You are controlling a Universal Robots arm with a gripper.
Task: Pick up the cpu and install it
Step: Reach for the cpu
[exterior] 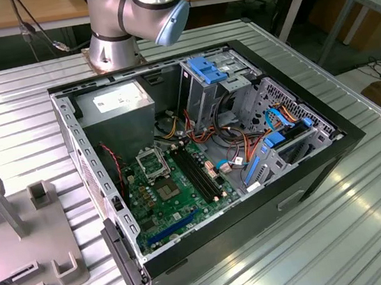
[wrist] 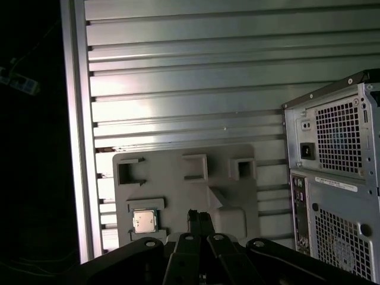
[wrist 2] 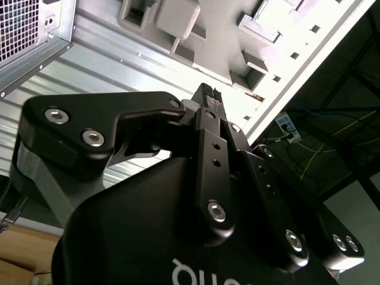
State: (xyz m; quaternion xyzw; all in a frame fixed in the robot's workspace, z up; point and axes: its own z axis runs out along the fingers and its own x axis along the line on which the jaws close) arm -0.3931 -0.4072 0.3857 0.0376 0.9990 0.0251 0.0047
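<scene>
Ribbed metal table (wrist: 178,71) bears a grey tray (wrist: 178,172) where the cpu (wrist: 144,221) lies near the closed, empty pincer (wrist: 199,218).

The table (exterior: 16,102) is patterned with parallel silver-grey ribs. The computer case (exterior: 212,252) is black outside and bare grey metal inside. Green is seen on the motherboard (exterior: 149,200), blue on the drive brackets (exterior: 212,69), and red, orange and yellow on the cables (exterior: 246,150). A silver top is shown by the cpu (wrist: 144,221), set in a pale grey fixture plate (wrist: 178,184). The gripper (wrist 2: 209,92) is matt black.
</scene>
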